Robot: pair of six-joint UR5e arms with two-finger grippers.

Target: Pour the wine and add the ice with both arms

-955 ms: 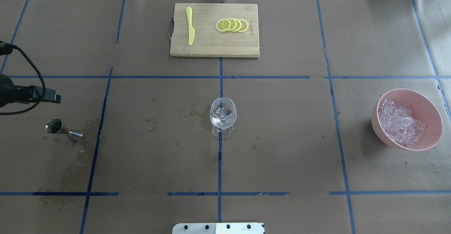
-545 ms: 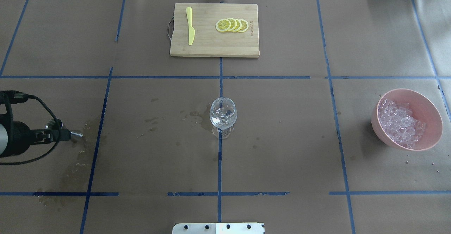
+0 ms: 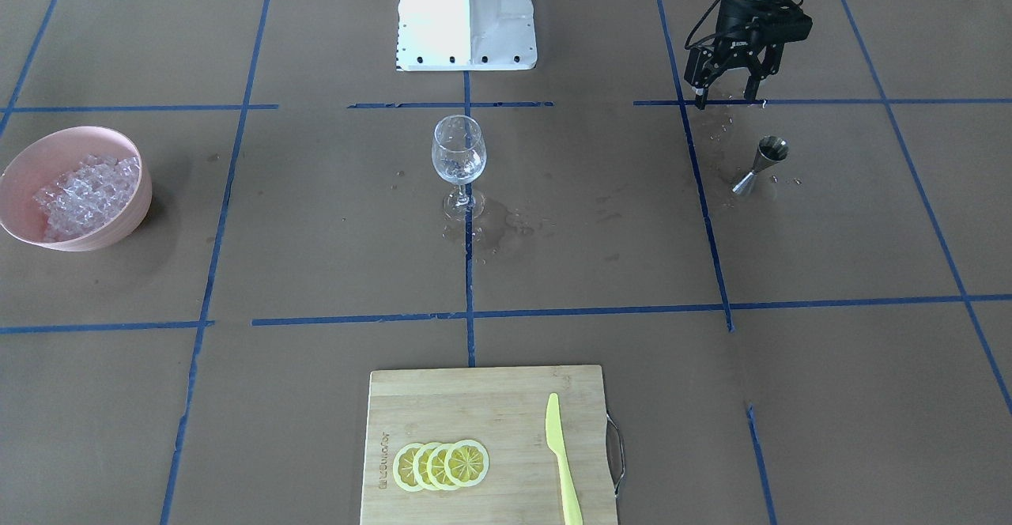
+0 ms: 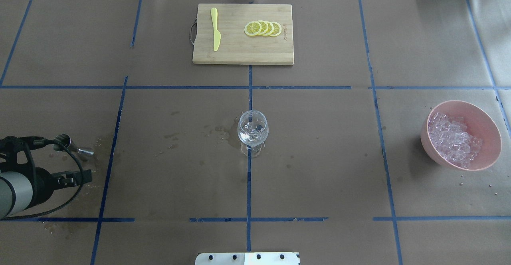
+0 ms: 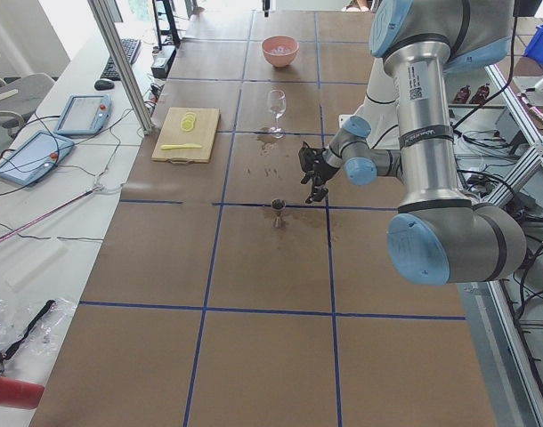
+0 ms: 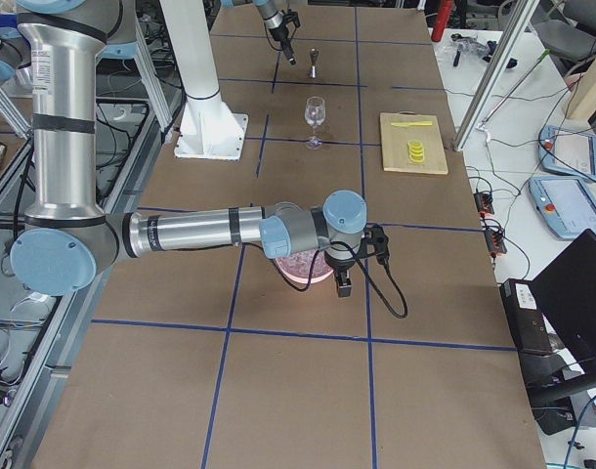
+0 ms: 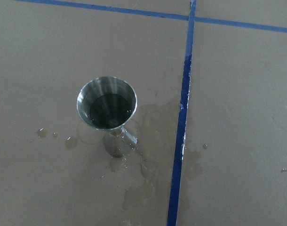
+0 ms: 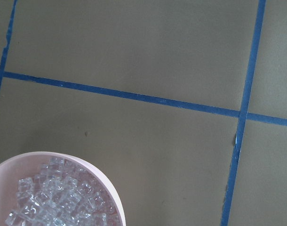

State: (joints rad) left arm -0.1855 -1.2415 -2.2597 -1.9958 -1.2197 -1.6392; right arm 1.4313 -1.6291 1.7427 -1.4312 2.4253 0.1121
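Observation:
The ice point(image 4: 453, 137) fills a pink bowl point(image 4: 494, 137) at the right of the table and also shows in the right wrist view point(image 8: 54, 202). A clear wine glass point(image 4: 252, 129) stands upright at the centre. At the left stands a steel jigger point(image 4: 66, 143), its cup dark inside point(image 7: 108, 106); I cannot tell if that is wine. My left gripper point(image 3: 727, 86) hangs open and empty, on the robot's side of the jigger and apart from it. The right exterior view shows my right gripper point(image 6: 342, 285), beside the bowl; I cannot tell its state.
A wooden cutting board point(image 4: 242, 53) at the far middle carries a yellow knife point(image 4: 215, 29) and several lemon slices point(image 4: 263, 28). Wet stains lie around the jigger and the glass foot. The robot's white base point(image 3: 466, 15) stands at the near middle edge.
My left gripper has swept from the far side of the jigger, across it, to the side nearer the robot's base. The jigger, glass and bowl stayed put.

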